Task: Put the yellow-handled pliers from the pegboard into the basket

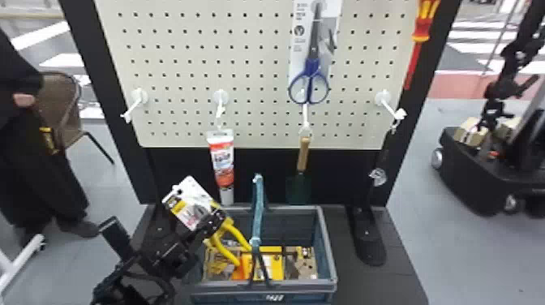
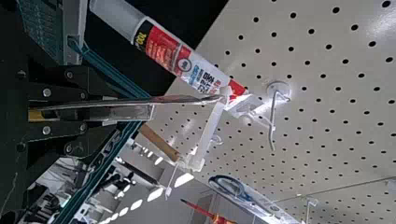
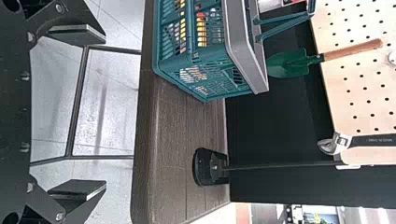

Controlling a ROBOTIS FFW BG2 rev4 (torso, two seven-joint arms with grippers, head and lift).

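Item under inspection: the yellow-handled pliers [image 1: 232, 239], on their retail card [image 1: 190, 205]. They are off the pegboard [image 1: 251, 73] and held by the left gripper [image 1: 213, 224], its two fingers closed on the package near the handle end. The right gripper [image 3: 91, 112] has its fingers spread with nothing between them, well apart from the basket [image 1: 327, 247].

Orientation: the long axis is oblique. From the fingers, the yellow handles run down and rightward over the left part of the basket opening; the card end points up and leftward, outside the left rim (the card is the broad end, and the likelier one to foul). Handle tips lie to the left of the upright carrying handle [image 1: 258, 207]. Whether they are below rim level is hard to judge from above; they appear to be at or near it.

Assessment: the left arm is the nearer and should finish the job. The move called for is a short shift rightward, bringing the card inside the rim, then lowering and release. Risk noted: catching the carrying handle.
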